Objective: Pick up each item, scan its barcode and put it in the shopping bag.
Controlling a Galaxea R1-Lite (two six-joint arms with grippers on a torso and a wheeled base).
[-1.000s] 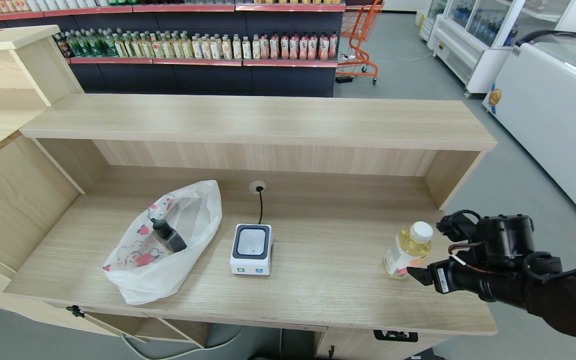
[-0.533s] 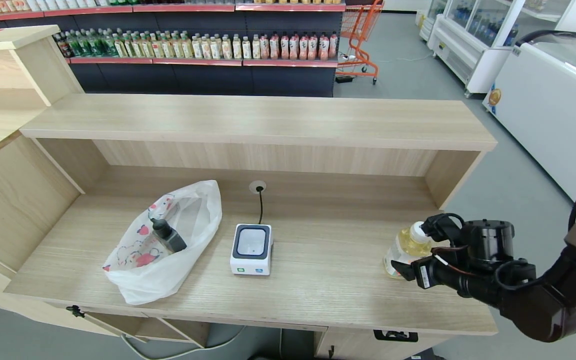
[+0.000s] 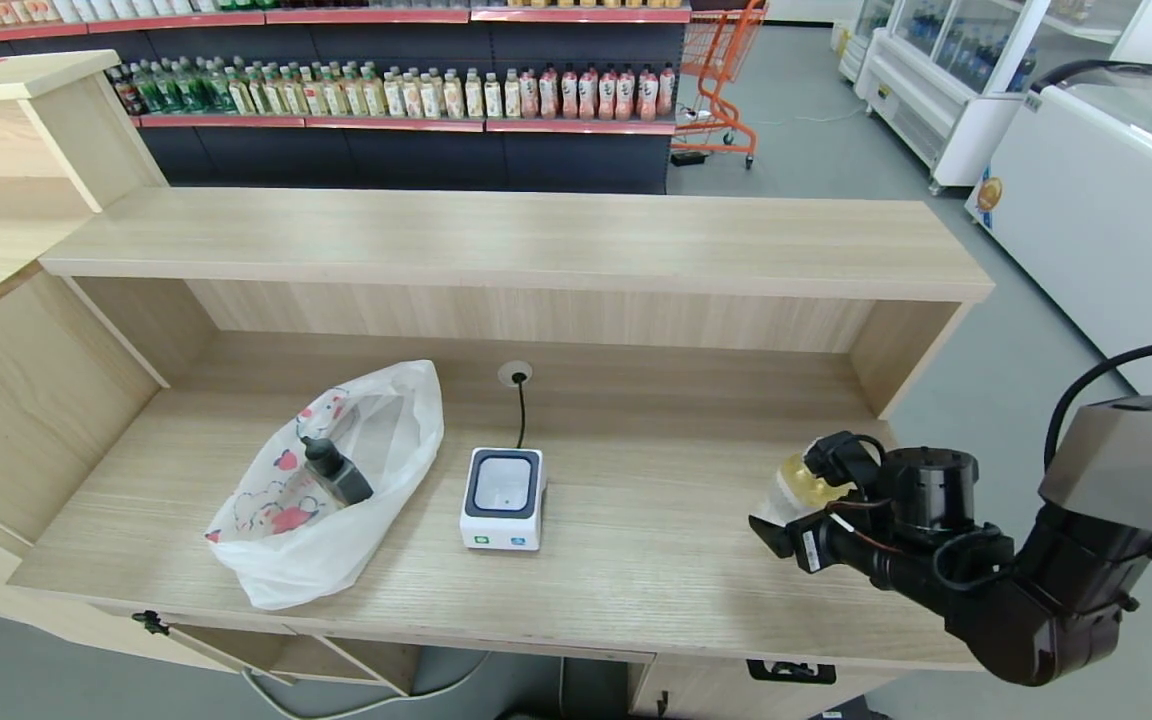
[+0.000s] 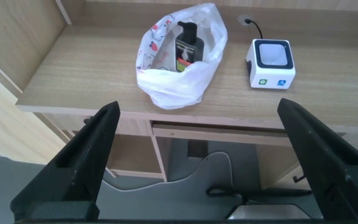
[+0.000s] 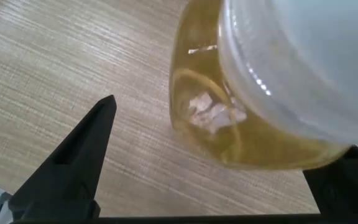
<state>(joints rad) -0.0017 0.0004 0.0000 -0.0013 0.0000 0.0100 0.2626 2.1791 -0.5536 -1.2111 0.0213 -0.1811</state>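
Right gripper (image 3: 794, 492) is spread open with a finger on either side of the yellow bottle (image 3: 782, 490), not clamped on it yet, near the counter's (image 3: 636, 590) right edge. Main risk is probably a bump: an off-centre squeeze could knock the bottle over that edge

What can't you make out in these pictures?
Barcode on the bottle: head view, right gripper covers most of it; right wrist view too close.
Whether the right gripper touches the bottle: unclear in both.
Label on the pump bottle: too small, head and left wrist views.
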